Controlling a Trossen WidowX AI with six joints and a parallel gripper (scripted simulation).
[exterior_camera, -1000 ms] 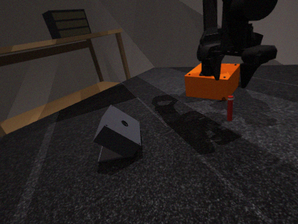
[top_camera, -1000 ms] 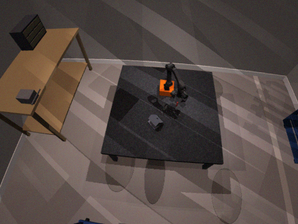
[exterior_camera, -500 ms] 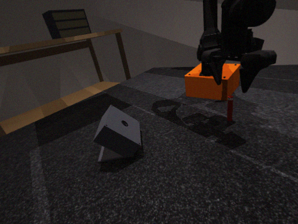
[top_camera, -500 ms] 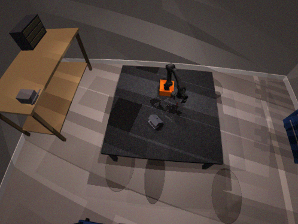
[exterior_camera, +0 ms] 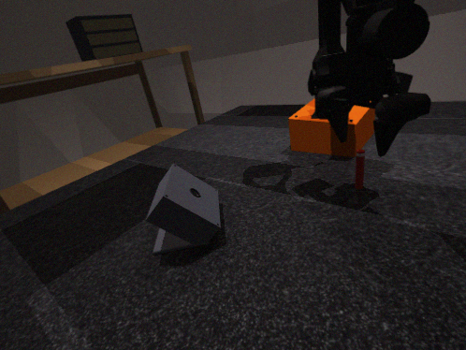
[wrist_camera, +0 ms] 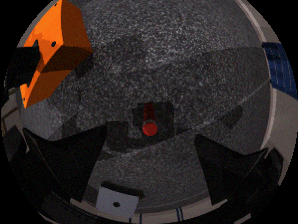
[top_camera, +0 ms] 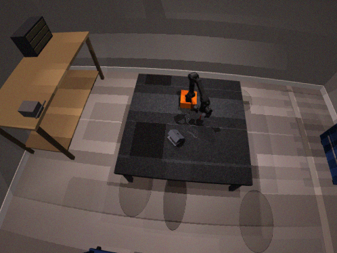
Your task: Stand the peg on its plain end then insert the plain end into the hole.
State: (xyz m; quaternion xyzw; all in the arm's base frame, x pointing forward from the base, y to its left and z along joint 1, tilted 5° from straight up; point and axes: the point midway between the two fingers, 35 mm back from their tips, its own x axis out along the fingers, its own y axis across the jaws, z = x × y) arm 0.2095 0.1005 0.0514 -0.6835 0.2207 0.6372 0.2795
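A red peg [top_camera: 199, 118] [exterior_camera: 359, 173] [wrist_camera: 150, 129] stands upright on the table, with its white band near the top end. My gripper [exterior_camera: 363, 147] [wrist_camera: 153, 135] is open and empty. It points down above the peg, one finger to each side, and the fingertips are around the height of the peg's top or a little above. In the wrist view the peg's top shows between the two fingertips. The grey sloped panel [top_camera: 174, 134] [exterior_camera: 180, 201] [wrist_camera: 124, 196] stands apart from the peg, with one dark hole [exterior_camera: 196, 192] [wrist_camera: 116, 204] in its face.
An orange box [top_camera: 187, 103] [exterior_camera: 311, 136] [wrist_camera: 75, 37] sits at the arm's base, behind the peg. The dark table [top_camera: 210, 162] [exterior_camera: 281, 290] carries the panel and the peg. A wooden workbench [top_camera: 51, 64] [exterior_camera: 164, 55] stands off to the left.
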